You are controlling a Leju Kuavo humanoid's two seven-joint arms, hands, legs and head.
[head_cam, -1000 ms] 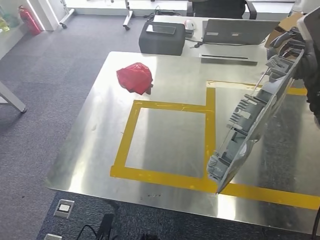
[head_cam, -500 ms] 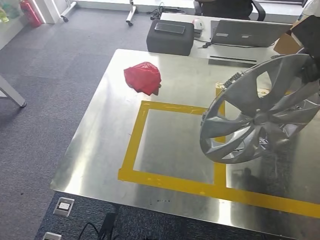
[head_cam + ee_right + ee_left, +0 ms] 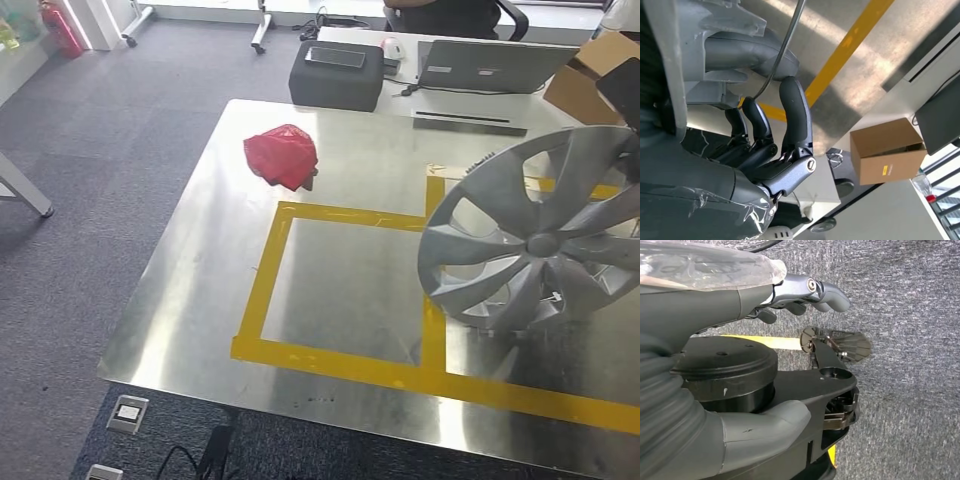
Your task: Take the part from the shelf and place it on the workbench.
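Hubcap (image 3: 540,245), silver plastic with spokes, hangs tilted over the right side of the metal workbench (image 3: 196,270), above the yellow tape (image 3: 340,360) squares. Looks light and stiff but thin (spokes and rim clips could snap), best held by the rim. Right hand (image 3: 764,150) curls its fingers around the rim edge. Left hand (image 3: 806,295) hangs over carpet, fingers loosely apart, holding nothing.

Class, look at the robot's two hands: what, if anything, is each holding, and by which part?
The right robot hand grips the silver spoked plastic wheel cover by its rim. The left robot hand holds nothing.
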